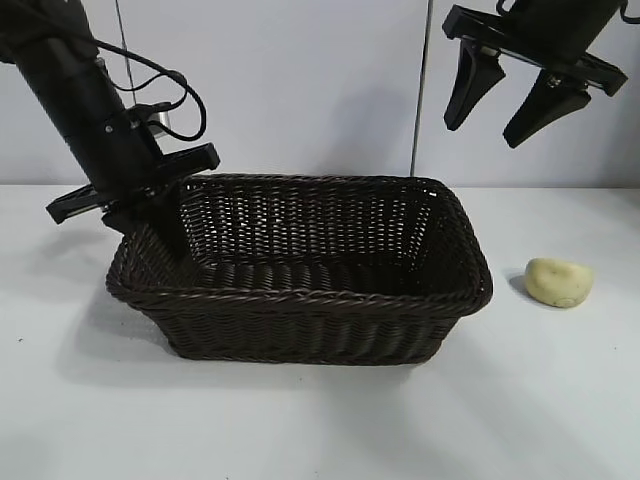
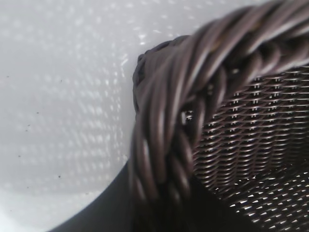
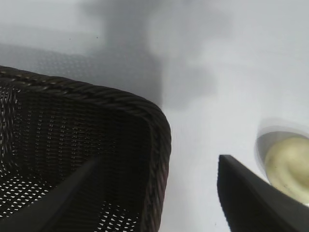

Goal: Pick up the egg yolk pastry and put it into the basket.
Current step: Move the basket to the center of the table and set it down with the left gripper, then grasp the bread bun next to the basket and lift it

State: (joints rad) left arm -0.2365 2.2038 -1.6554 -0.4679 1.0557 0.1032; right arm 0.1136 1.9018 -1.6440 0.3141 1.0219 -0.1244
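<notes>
Since the egg yolk pastry (image 1: pixel 559 282) below my spread right gripper (image 1: pixel 508 106) looks soft and crumbly, I'd pinch its sides gently. Left gripper (image 1: pixel 150 215) sits at the basket (image 1: pixel 300 300) rim, can't tell its state.

basket (image 1: pixel 300 300): dark brown woven | pastry (image 1: pixel 559 281): pale yellow

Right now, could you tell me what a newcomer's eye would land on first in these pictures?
The big dark wicker basket fills the table's middle, with the left gripper at its left rim. The egg yolk pastry lies alone on the table to the basket's right, and the right gripper hangs open high above it.
</notes>
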